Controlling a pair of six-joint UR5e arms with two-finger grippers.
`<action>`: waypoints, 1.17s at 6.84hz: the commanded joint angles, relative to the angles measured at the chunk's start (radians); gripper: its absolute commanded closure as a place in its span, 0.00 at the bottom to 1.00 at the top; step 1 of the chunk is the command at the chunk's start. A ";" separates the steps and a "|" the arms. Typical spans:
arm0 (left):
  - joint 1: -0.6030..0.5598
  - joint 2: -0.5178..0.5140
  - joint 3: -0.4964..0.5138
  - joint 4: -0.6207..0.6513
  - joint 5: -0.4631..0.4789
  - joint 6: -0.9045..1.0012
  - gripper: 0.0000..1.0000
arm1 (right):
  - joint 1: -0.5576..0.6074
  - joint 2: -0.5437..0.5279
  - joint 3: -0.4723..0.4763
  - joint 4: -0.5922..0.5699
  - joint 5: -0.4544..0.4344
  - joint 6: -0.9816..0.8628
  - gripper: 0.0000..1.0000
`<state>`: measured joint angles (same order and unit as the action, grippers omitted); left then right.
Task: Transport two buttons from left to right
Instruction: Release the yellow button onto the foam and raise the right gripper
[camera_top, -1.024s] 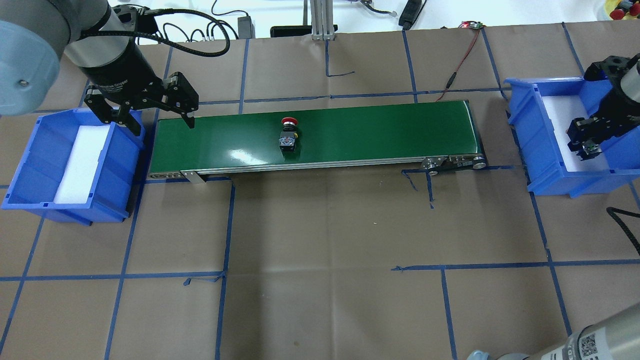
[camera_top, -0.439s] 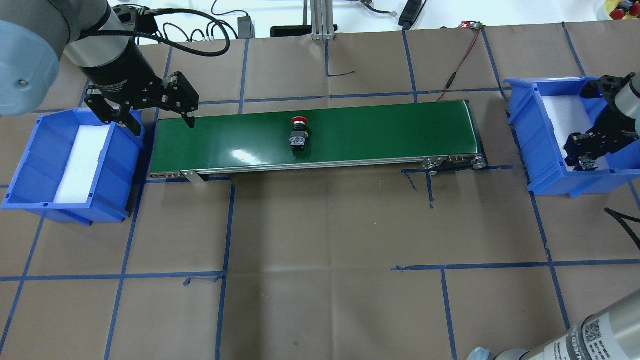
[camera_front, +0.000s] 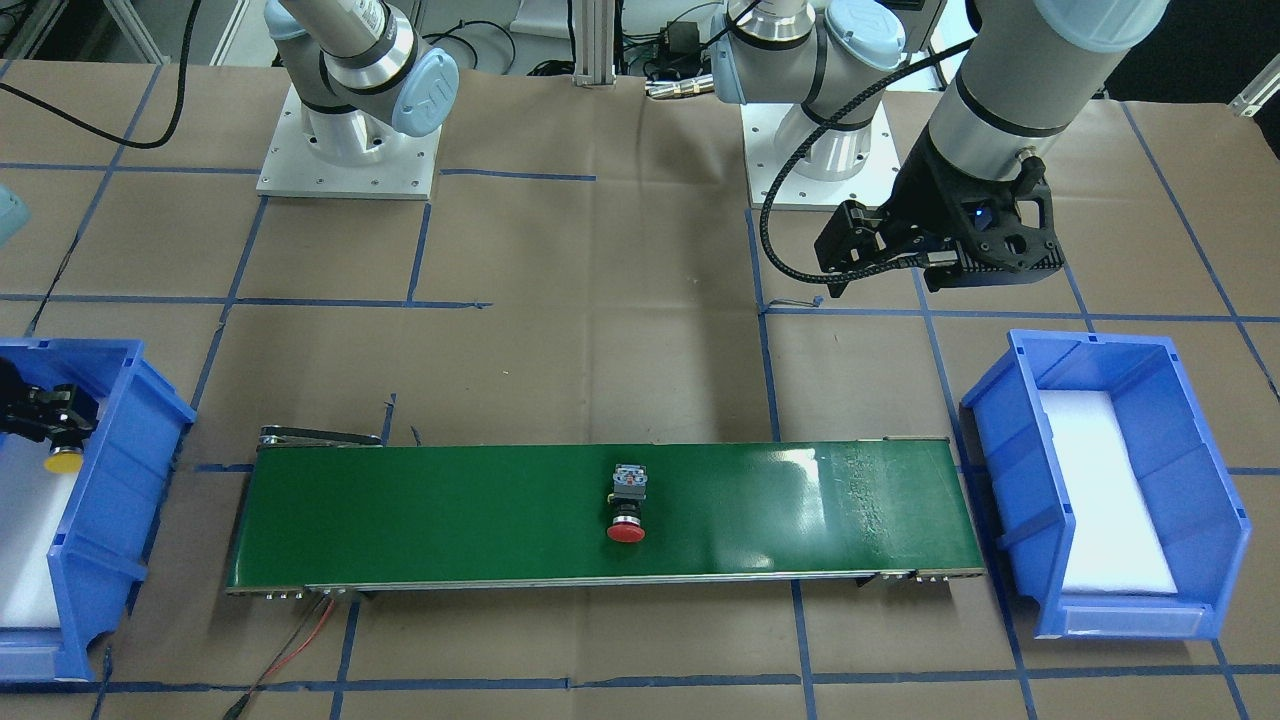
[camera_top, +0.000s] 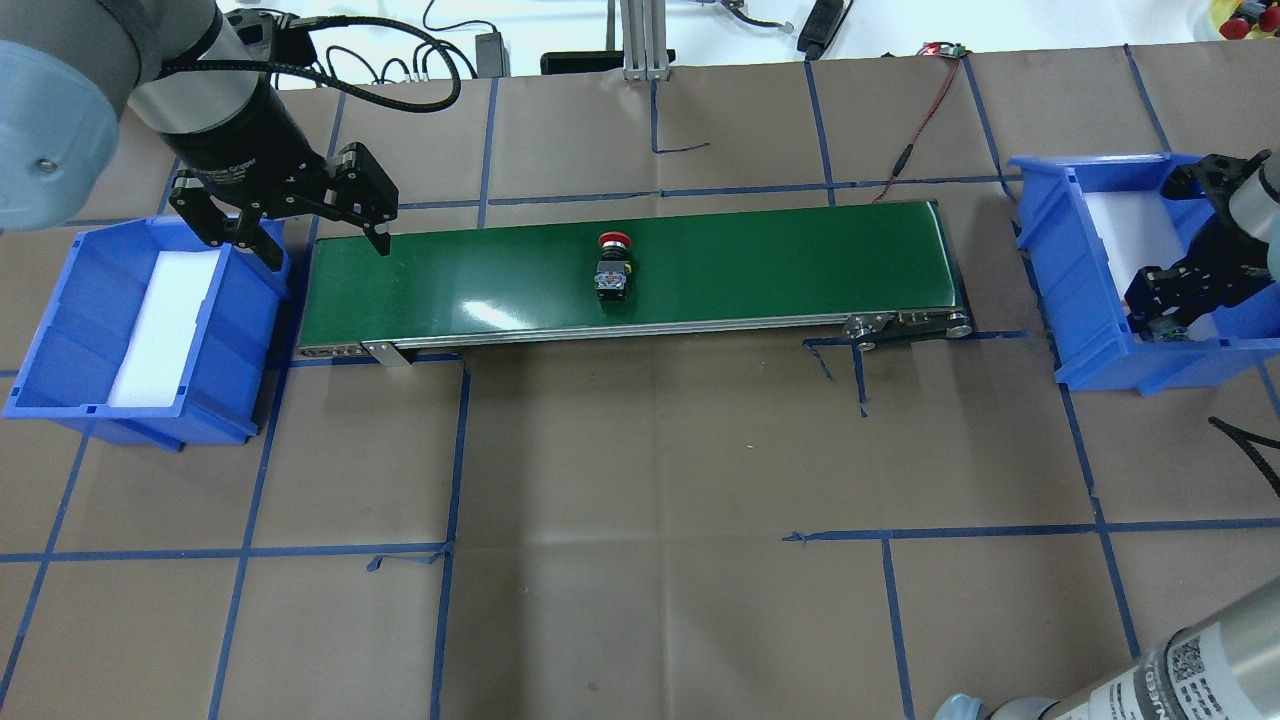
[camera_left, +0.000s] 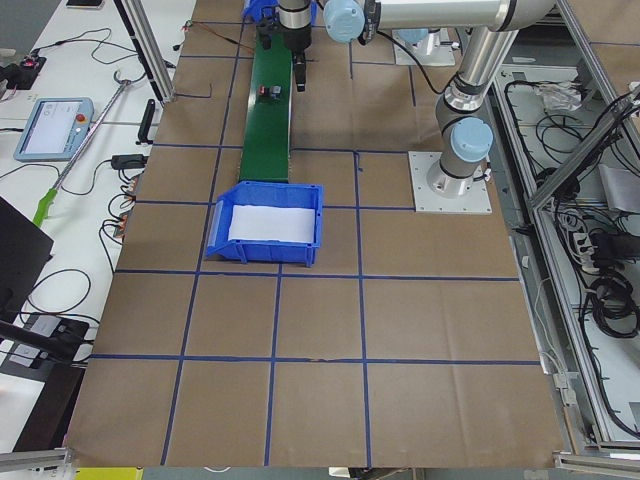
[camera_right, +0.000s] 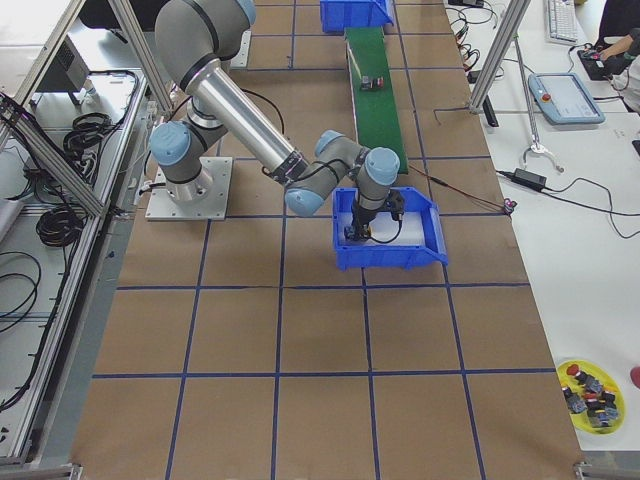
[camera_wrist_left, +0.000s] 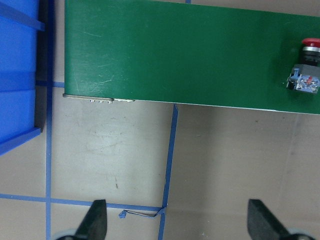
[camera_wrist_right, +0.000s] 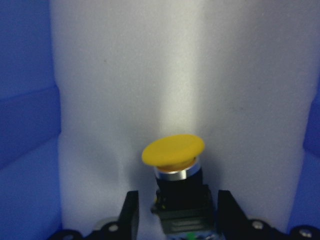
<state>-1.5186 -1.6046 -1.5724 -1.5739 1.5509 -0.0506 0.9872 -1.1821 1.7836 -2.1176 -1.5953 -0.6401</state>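
Red button (camera_top: 612, 262): lying on its side about mid-length on the green belt (camera_top: 760, 265). The cap points to the belt's far edge as seen from over the robot's shoulders. Nothing's touching it.
Yellow button (camera_wrist_right: 175, 159): inside the right bin (camera_top: 1058, 262), over the white foam pad (camera_wrist_right: 175, 70), with the cap pointing away from the wrist camera. Can't tell if the cap actually touches the foam.
Right claw (camera_wrist_right: 178, 200): down in that bin, opening around the yellow button's dark body, one finger on each side.
Left claw (camera_top: 328, 252): spread wide with nothing in it. It hangs high over the bare table on the robot's side of the belt, well apart from the red button.
Left bin: nothing in it but its own white foam liner (camera_top: 160, 325).
Belt: runs between the two bins, one blue bin just off each end.
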 joint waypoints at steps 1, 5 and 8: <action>0.000 0.000 0.000 0.000 0.000 0.000 0.00 | 0.001 -0.007 -0.006 -0.027 0.006 0.003 0.00; 0.000 0.000 0.000 0.000 0.000 0.000 0.00 | 0.040 -0.103 -0.123 0.051 0.001 0.090 0.00; 0.000 0.000 0.002 0.000 -0.002 0.000 0.00 | 0.205 -0.177 -0.304 0.286 0.001 0.284 0.00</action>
<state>-1.5181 -1.6051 -1.5703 -1.5738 1.5495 -0.0506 1.1107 -1.3314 1.5380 -1.9033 -1.5950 -0.4381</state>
